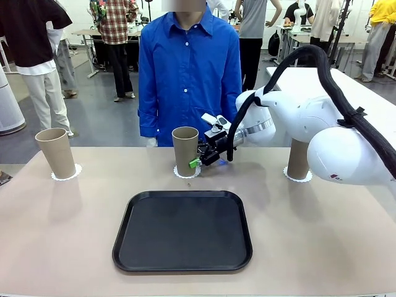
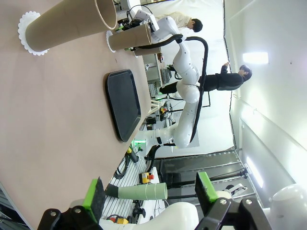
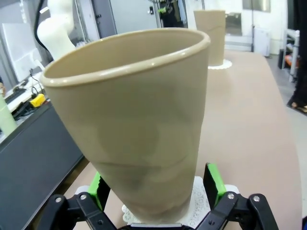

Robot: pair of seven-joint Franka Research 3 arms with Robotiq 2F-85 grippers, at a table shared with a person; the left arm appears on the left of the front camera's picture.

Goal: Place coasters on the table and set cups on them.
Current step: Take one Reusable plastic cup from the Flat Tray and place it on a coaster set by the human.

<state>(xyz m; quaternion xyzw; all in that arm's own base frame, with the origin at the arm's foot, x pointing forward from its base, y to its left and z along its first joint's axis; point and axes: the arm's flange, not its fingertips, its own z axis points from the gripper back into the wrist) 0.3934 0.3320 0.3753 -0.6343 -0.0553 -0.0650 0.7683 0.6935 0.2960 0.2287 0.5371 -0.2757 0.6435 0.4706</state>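
Observation:
Three tan cups stand upright on the table (image 1: 62, 235), each on a white lacy coaster. The left cup (image 1: 55, 153) is on its coaster (image 1: 66, 176), the middle cup (image 1: 185, 150) on its coaster (image 1: 184, 174), and the right cup (image 1: 299, 159) on its coaster (image 1: 297, 178). My right gripper (image 1: 199, 159) is open, its green pads either side of the middle cup's lower part (image 3: 139, 134), just above the coaster (image 3: 204, 211). My left gripper (image 2: 149, 191) is open and holds nothing, well away from the left cup (image 2: 72, 24).
A black tray (image 1: 182, 230) lies in the middle near the front edge. A person in a blue shirt (image 1: 189, 74) stands at the far side, right behind the middle cup. My right arm (image 1: 322, 130) stretches in front of the right cup.

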